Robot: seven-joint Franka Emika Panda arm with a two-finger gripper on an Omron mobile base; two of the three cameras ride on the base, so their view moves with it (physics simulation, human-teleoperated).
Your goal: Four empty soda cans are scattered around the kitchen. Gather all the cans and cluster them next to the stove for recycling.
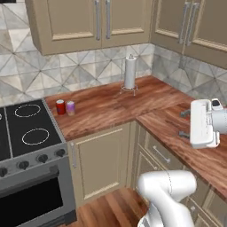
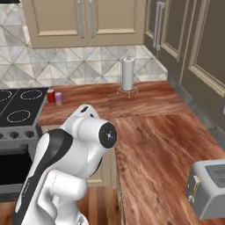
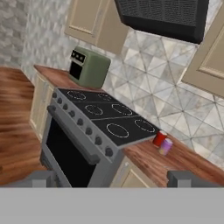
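Two soda cans parked on the counter [image 1: 102, 111] just right of the stove [image 1: 27, 128]: red can [image 1: 60, 107] touching or nearly touching the pale purple can [image 1: 70, 107], both upright, long axes vertical. Same pair visible in right base view, red [image 2: 51, 96] and purple [image 2: 58, 98], beside the stove [image 2: 17, 115] edge. In hand view, red [image 3: 159, 138] and purple [image 3: 166, 146] at the cooktop's [image 3: 105, 116] near corner.

Hand [image 1: 184, 123] over the right leg of the counter, well apart from the cans, pointing left toward them. Fingers spread wide, holding nothing.

Key relation: cans lie ahead of the hand, across the counter corner, toward the stove. Looks like two of four already clustered; other two not spotted in these views, so next grab probably elsewhere. Paper-towel roll [image 1: 130, 73] stands at the back of the counter, between hand and cans but off the direct line. Toaster [image 2: 210, 186] on the counter's near right end.
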